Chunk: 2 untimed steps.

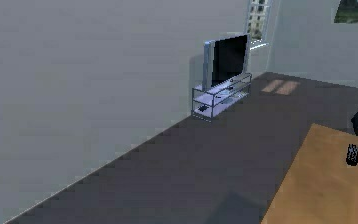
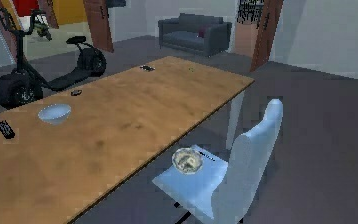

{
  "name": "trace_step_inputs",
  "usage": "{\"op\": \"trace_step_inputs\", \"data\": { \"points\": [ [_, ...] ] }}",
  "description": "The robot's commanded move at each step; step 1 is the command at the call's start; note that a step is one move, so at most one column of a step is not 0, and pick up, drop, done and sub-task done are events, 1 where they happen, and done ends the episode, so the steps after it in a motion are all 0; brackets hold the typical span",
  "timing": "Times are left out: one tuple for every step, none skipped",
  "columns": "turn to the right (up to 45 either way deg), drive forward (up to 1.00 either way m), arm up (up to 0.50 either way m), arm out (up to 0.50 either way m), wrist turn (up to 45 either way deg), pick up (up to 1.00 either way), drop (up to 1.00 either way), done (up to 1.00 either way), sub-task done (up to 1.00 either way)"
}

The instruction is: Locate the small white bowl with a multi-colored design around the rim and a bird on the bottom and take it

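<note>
A small whitish bowl [image 2: 188, 160] with a mottled, patterned inside rests on the seat of a white chair [image 2: 249, 160] at the near side of the long wooden table [image 2: 137, 110]. On the tabletop toward the arm side view's left stands a second bowl [image 2: 55, 113], pale and plain-looking. Which one has the coloured rim and bird I cannot make out.
A remote [image 2: 5, 128] and two small dark items [image 2: 76, 92] [image 2: 146, 68] lie on the table. A dark scooter [image 2: 47, 70] stands behind it, with a grey sofa [image 2: 195, 33] farther back. Ahead, a TV [image 1: 227, 58] sits on a glass stand by the grey wall, across open dark floor [image 1: 187, 160].
</note>
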Motion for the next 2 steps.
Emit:
{"op": "trace_step_inputs", "data": {
  "points": [
    [0.0, 0.00, 0.50, 0.00, 0.0, 0.00, 0.00, 0.00, 0.00],
    [0.0, 0.00, 0.10, 0.00, 0.0, 0.00, 0.00, 0.00, 0.00]
  ]
}}
